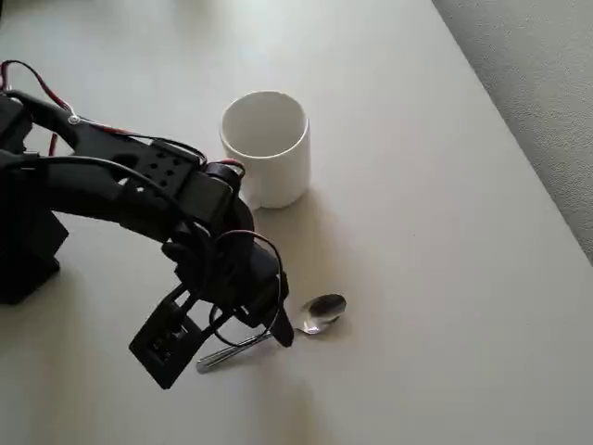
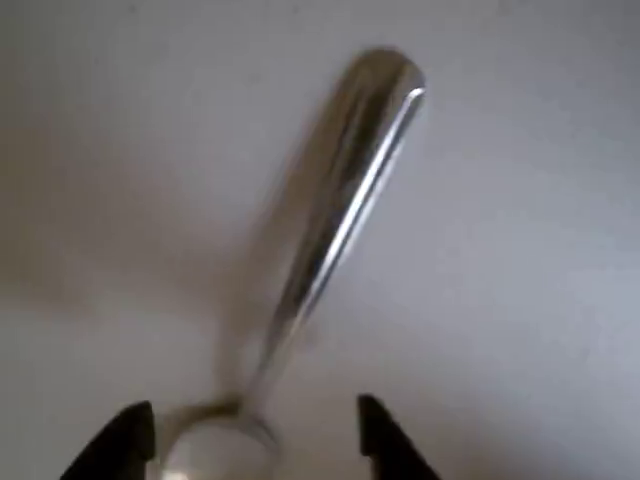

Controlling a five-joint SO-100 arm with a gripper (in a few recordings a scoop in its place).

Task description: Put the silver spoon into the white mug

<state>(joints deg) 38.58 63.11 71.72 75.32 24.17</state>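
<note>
The silver spoon [image 1: 321, 311] lies flat on the table below the white mug [image 1: 266, 148], its bowl to the right and its handle running down-left under the arm. My black gripper [image 1: 278, 326] hangs over the spoon's neck. In the wrist view the spoon [image 2: 335, 220] runs up the frame with its handle end at the top. Its bowl sits at the bottom edge, between my two dark fingertips [image 2: 385, 445]. The gripper [image 2: 255, 440] is open, with a gap showing on the right of the spoon. The mug stands upright and looks empty.
The pale table [image 1: 445, 278] has free room to the right of the spoon and mug. Its right edge [image 1: 519, 139] runs diagonally at the upper right, with grey floor beyond. The arm's base [image 1: 23, 241] stands at the left.
</note>
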